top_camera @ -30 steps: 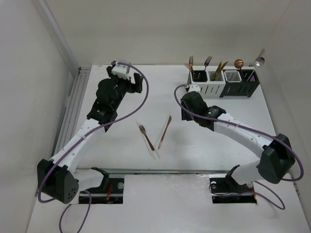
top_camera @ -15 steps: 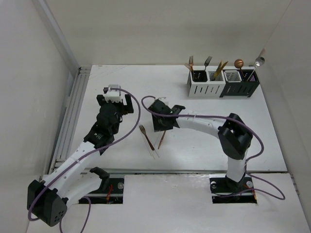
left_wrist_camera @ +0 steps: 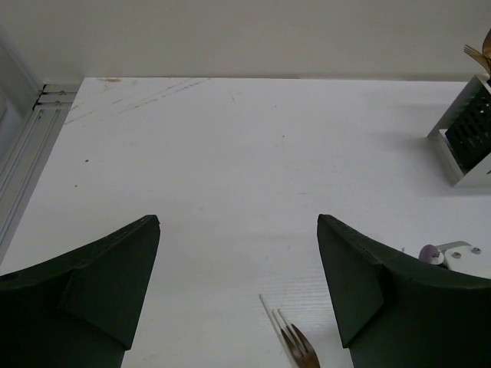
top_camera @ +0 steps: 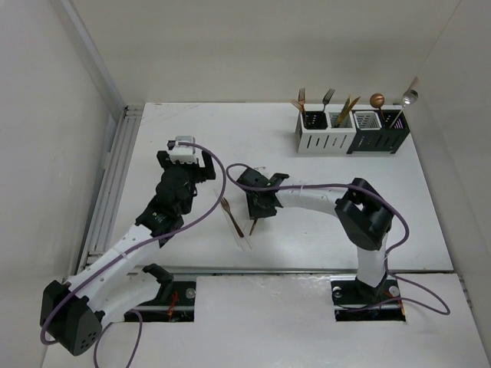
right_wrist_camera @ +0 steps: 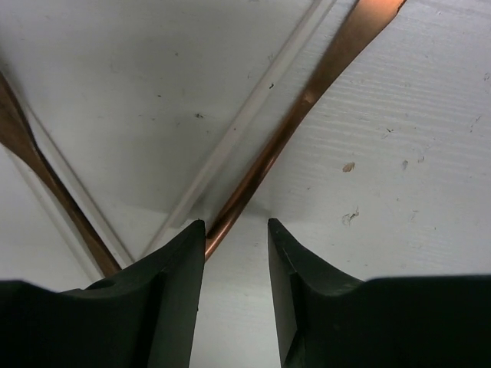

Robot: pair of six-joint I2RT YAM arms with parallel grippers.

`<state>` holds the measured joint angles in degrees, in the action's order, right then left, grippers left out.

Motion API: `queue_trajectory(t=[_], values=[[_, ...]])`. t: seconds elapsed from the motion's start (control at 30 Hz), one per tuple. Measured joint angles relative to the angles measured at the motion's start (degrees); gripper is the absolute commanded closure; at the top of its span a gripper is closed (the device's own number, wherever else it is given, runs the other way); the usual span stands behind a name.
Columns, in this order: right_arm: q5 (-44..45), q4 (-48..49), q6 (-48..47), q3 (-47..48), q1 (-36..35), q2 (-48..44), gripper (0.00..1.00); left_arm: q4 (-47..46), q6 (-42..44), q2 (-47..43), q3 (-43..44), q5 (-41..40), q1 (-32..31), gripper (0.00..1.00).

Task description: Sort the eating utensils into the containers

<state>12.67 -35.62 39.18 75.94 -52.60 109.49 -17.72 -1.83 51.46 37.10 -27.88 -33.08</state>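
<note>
The right gripper (right_wrist_camera: 236,230) sits low on the counter (top_camera: 322,230), jaws narrowly open and holding nothing. The copper utensil (right_wrist_camera: 307,100) lies flat, its end between them and its length slanting forward-right. The left gripper (left_wrist_camera: 238,222), wide open and empty, is farther off.

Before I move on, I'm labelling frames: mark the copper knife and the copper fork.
copper knife (right_wrist_camera: 304,106): right wrist view, middle of its shaft.
copper fork (left_wrist_camera: 299,349): left wrist view, head below the tines.
</note>
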Motion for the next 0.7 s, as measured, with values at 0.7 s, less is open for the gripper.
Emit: queue_trajectory(t=[0.7], values=[[2.7, -3.5, -0.1, 2.3, 0.5, 2.7, 0.65, -1.8, -2.1, -10.3, -1.2, 8.4, 9.5, 0.19]])
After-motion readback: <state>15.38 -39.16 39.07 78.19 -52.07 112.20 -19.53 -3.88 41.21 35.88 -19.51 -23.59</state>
